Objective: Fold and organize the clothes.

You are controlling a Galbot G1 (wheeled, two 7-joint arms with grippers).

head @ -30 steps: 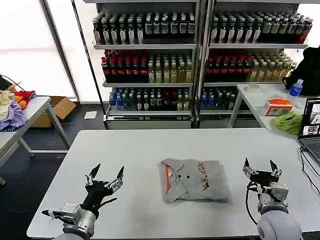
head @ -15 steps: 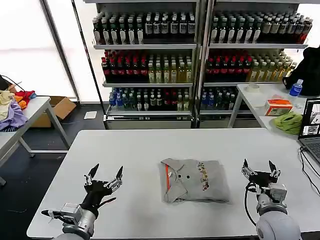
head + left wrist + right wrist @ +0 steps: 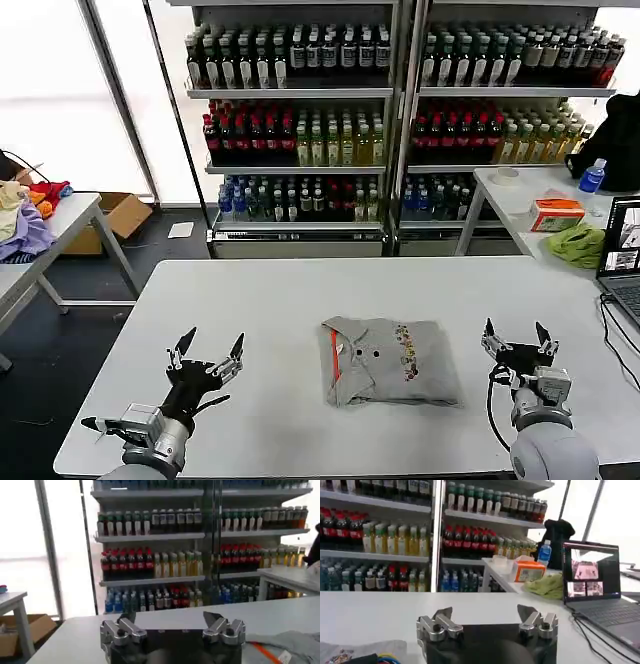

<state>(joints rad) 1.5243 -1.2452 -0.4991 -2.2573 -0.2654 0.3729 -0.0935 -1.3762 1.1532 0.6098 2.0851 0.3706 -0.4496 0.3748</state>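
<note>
- Grey folded shirt [image 3: 390,361] lies mid-desk [image 3: 300,290] in the head view, between the left end effector [image 3: 209,348] and the right end effector [image 3: 518,337], both with fingers apart and holding nothing. Shelves [image 3: 300,92] behind hold rows of bottles.
- Left wrist view: fingers spread, the shirt's edge [image 3: 295,645] beside them.
- Right wrist view: fingers spread above the desk, a laptop [image 3: 600,587] nearby.

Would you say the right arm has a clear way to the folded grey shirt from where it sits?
Probably yes: the right end effector is open beside the folded shirt, with bare table between them.
</note>
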